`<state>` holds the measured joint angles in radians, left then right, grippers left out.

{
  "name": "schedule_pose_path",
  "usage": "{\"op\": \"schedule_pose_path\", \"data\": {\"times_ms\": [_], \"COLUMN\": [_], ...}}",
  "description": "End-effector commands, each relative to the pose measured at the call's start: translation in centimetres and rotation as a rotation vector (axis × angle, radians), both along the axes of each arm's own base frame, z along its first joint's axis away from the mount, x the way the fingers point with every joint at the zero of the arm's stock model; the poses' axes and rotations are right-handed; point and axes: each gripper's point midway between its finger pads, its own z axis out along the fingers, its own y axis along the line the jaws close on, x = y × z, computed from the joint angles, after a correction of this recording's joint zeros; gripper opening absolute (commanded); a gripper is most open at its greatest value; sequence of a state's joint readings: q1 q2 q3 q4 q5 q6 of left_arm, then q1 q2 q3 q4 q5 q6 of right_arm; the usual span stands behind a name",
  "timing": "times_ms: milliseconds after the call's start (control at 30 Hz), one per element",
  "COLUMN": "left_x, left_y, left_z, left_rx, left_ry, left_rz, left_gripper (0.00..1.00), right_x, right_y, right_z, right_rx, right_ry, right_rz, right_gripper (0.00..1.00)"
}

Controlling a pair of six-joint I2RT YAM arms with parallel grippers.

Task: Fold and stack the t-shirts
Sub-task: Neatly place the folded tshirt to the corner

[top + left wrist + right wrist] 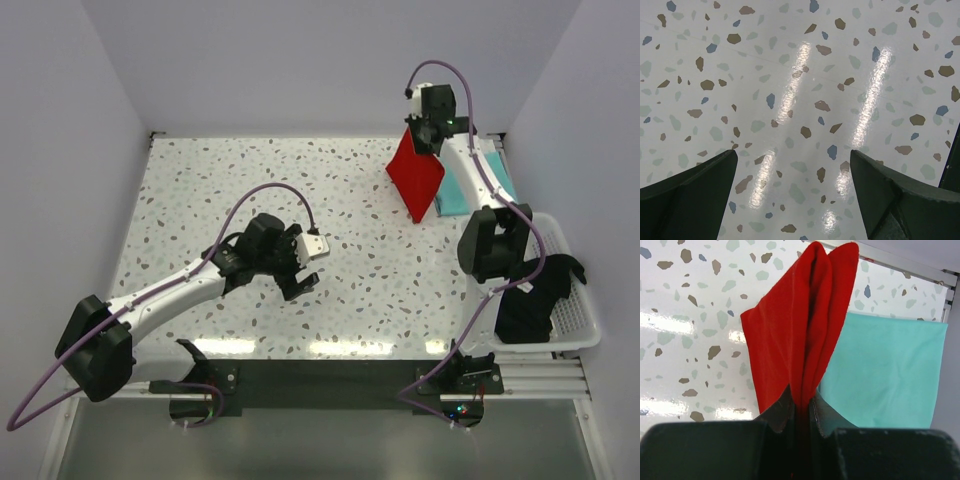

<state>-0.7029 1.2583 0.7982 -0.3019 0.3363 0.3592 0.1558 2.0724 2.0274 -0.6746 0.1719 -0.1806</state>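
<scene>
A bright red t-shirt (pixel 415 180) hangs folded above the far right of the table, pinched by my right gripper (pixel 424 133), which is shut on it. In the right wrist view the red t-shirt (pixel 800 330) dangles from the right gripper (pixel 802 402). To the right of it a mint-teal t-shirt (pixel 885 375) lies flat and folded, also visible from above as the mint-teal t-shirt (pixel 455 192). A black t-shirt (pixel 535 295) lies crumpled in the basket. My left gripper (pixel 300 262) hovers open over bare table, and the left gripper (pixel 792 165) holds nothing.
A white lattice basket (pixel 580 320) sits at the right edge near the right arm's base. The speckled table (pixel 250 170) is walled at the back and both sides. A dark rail (pixel 330 375) runs along the near edge.
</scene>
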Motion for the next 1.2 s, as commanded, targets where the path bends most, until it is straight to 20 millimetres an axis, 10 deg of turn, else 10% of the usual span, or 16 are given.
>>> {"op": "schedule_pose_path", "data": {"times_ms": [0,500,1167], "left_x": [0.7,0.8,1.1], "left_y": [-0.2,-0.3,-0.4], "left_z": [1.3,1.0,0.7], "left_rx": [-0.027,-0.017,0.007], "left_ry": [-0.056,-0.051,-0.039], "left_rz": [-0.004,-0.008,-0.008], "left_gripper": [1.00,1.00,1.00], "right_x": [0.0,0.9,2.7], "right_y": [-1.3,-4.4,-10.5], "right_z": [8.1,9.0,3.7], "right_rx": [-0.009,-0.004,0.039], "right_ry": [-0.182,-0.218,-0.159], "right_rz": [-0.037,-0.071,-0.160], "right_gripper": [0.00,0.00,0.00]}}
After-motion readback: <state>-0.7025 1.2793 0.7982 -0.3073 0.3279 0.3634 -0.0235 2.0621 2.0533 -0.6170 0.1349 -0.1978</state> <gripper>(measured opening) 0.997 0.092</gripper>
